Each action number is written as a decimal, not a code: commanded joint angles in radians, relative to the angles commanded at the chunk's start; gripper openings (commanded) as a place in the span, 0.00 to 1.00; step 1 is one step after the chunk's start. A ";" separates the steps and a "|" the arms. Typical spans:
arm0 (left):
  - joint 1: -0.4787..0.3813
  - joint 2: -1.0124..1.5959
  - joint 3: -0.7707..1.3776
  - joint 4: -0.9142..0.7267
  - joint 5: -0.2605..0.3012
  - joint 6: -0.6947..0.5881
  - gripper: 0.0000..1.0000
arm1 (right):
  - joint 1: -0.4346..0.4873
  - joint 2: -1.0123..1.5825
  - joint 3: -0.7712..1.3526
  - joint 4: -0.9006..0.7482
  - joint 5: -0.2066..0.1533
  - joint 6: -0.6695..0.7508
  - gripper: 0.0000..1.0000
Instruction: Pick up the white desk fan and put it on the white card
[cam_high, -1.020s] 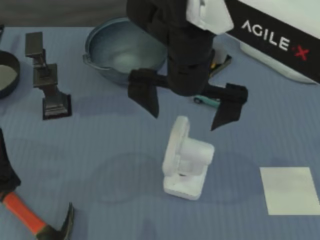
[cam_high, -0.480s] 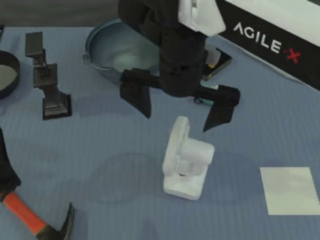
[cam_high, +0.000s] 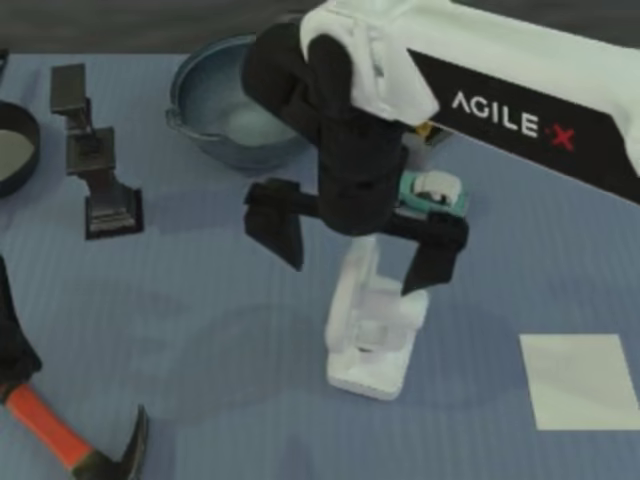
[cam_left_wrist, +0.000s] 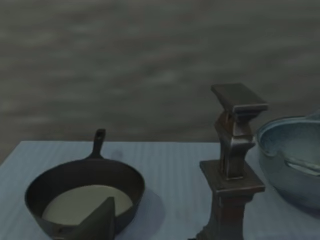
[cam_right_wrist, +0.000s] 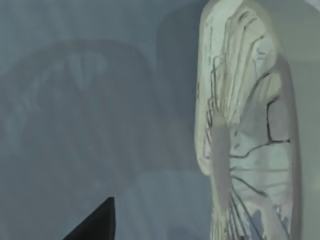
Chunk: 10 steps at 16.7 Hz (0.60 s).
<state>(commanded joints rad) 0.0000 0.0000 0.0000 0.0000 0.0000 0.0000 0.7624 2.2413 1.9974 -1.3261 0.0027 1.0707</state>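
Fan (cam_high: 372, 335) stands upright mid-table on its flat base, disc head edge-on to the top camera, motor housing on the card side. It sits directly under the right gripper (cam_high: 352, 240), between the two fingers but below them; no contact visible. Jaws spread wide: one finger (cam_high: 278, 222) off the disc's face side, the other (cam_high: 435, 250) over the housing side. Right arm reaches in from the table's right, wrist pointed down over the fan. Right wrist view shows the disc head (cam_right_wrist: 250, 125) up close in its right part, one fingertip (cam_right_wrist: 95, 222) at the edge.

Card (cam_high: 578, 380) lies flat, well apart from the jaws, toward the right edge. Toy car (cam_high: 432, 192) just behind the gripper, bowl (cam_high: 215, 100) beyond it.

Left arm parked at far left; its jaw state can't be told.
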 joint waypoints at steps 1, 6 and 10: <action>0.000 0.000 0.000 0.000 0.000 0.000 1.00 | 0.000 -0.001 -0.013 0.013 0.000 0.000 1.00; 0.000 0.000 0.000 0.000 0.000 0.000 1.00 | 0.001 -0.001 -0.017 0.016 0.000 0.001 0.92; 0.000 0.000 0.000 0.000 0.000 0.000 1.00 | 0.001 -0.001 -0.017 0.016 0.000 0.001 0.62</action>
<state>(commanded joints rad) 0.0000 0.0000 0.0000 0.0000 0.0000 0.0000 0.7630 2.2402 1.9809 -1.3100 0.0027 1.0712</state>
